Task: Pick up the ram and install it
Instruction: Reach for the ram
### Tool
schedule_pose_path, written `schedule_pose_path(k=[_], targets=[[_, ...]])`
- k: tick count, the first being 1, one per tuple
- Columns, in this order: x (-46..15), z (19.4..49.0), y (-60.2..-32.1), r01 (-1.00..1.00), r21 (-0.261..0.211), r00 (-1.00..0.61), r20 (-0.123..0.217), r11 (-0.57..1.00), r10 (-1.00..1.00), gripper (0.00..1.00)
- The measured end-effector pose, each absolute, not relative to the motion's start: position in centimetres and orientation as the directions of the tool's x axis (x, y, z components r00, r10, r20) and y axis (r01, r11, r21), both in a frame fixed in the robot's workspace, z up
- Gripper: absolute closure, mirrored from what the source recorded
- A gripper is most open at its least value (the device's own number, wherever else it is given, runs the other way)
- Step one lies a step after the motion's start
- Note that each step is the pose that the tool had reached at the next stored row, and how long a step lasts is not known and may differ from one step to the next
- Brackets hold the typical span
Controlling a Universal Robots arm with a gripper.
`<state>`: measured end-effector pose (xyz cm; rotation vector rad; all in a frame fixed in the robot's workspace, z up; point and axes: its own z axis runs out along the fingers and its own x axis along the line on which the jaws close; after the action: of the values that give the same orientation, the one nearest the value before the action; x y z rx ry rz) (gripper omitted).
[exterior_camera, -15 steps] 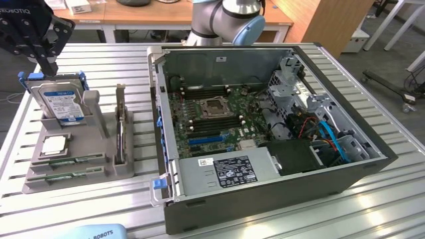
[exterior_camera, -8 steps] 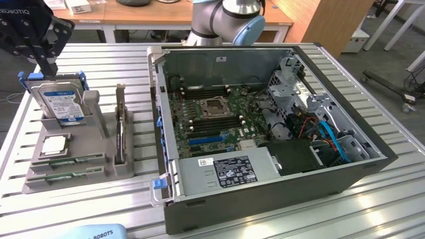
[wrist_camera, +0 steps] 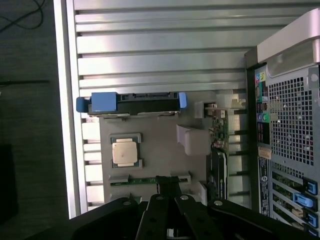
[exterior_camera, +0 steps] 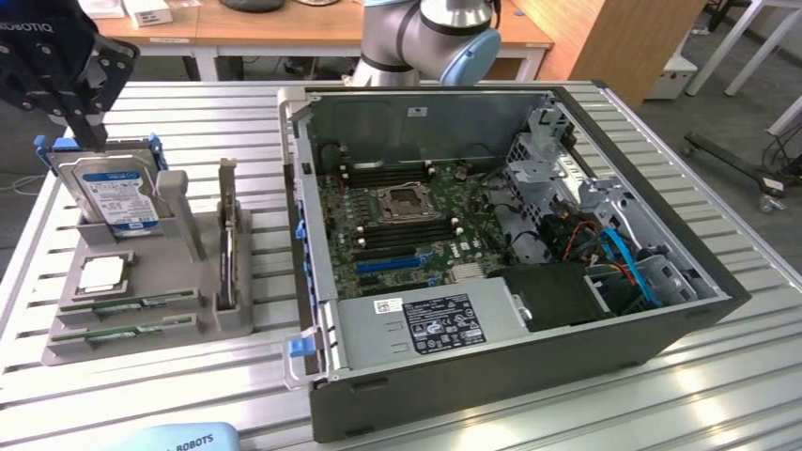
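the jaws are pressing together with nothing between them, hanging high over the grey holder [exterior_camera: 150, 349] that is sitting near the tabletop's [exterior_camera: 213, 122] edge at the exterior view's left, and they are touching none of its parts, so no grasp is under way yet. the ram [exterior_camera: 135, 304] is lying flat in a shallow slot at the holder's near end, with a second stick [exterior_camera: 123, 331] resting in the slot just beside it. small clips seem to be catching each stick at its ends, probably so the middle is lying free for a pinch from above. in the wrist view the closed tips only seem to line up over the ram [wrist_camera: 142, 181], which doesn't settle whether the arm is aiming at it, the cpu chip [exterior_camera: 103, 272] or the hard drive [exterior_camera: 113, 193] standing upright at the holder's far end. a dark card [exterior_camera: 225, 246] is standing on edge along the holder's side nearest the computer case [exterior_camera: 501, 381]. the case is lying on its side with the panel off, so the motherboard [exterior_camera: 401, 221] is facing up and its slots are looking reachable from above.
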<state>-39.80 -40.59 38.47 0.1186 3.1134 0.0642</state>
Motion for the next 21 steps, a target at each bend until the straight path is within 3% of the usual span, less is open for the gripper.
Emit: schedule_pose_path(k=[21], targets=[[-39.8, 38.5, -42.5, 0.076, 0.042, -0.997, -0.024, 0.996, 0.077, 0.90]])
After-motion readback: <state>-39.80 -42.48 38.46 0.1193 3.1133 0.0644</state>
